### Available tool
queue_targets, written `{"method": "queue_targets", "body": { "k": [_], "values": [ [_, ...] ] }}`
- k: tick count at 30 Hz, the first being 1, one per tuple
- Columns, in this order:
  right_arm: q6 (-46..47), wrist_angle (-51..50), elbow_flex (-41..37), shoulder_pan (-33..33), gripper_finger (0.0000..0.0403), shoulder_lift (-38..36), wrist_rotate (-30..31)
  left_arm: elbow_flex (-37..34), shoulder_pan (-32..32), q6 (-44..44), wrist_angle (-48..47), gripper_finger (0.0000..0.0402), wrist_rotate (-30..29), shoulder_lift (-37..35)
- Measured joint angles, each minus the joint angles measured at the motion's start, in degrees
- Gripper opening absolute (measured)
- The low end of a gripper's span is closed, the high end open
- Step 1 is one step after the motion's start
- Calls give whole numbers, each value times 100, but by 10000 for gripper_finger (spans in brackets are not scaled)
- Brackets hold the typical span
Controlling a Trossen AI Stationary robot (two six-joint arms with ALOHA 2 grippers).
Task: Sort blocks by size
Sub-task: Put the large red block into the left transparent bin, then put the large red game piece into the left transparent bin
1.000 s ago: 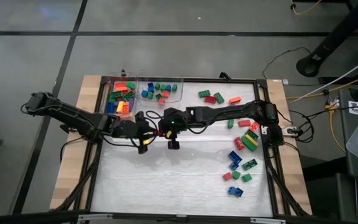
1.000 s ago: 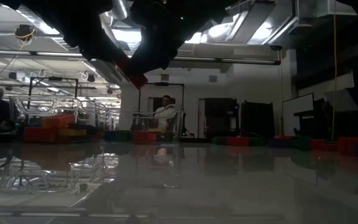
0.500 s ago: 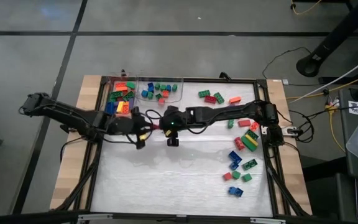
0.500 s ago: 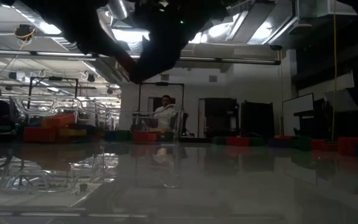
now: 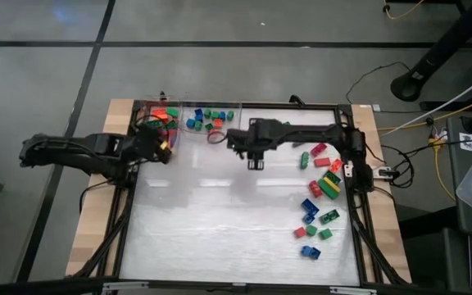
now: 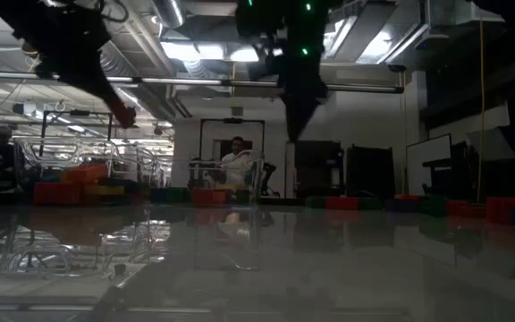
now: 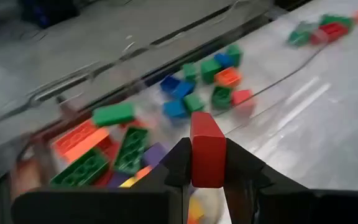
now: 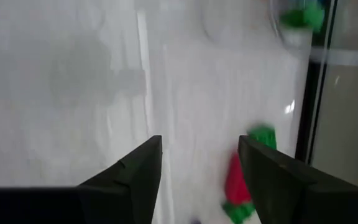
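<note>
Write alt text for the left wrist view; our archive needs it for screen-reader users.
The left tool is shut on a red block, held upright between its dark fingers above a clear bin of longer orange, green and purple blocks. Beyond lies a cluster of short blue, green and orange blocks.

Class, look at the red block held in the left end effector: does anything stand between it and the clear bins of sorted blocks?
Nothing visible does. The left end effector holds the red block just short of the clear bins, with open air between them.
</note>
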Motion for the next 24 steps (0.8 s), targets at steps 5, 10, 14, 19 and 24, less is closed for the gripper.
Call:
{"method": "queue_targets", "body": {
  "k": [5, 10, 14, 19, 24],
  "values": [
    [32, -366, -124, -612, 211, 2, -47, 0, 258, -256, -514, 58, 3, 35],
    [48, -359, -332, -1140, 211, 4, -344, 0, 500, -409, -696, 95, 2, 162],
    [71, -345, -560, -1401, 211, 2, -368, 0, 648, -409, -730, 138, 6, 299],
    [4, -305, -945, -1681, 211, 2, -492, 0, 661, -412, -730, 171, 25, 434],
    [-127, 62, -1300, -1988, 211, 4, -497, 0, 659, -447, -730, 176, 28, 538]
  ]
}}
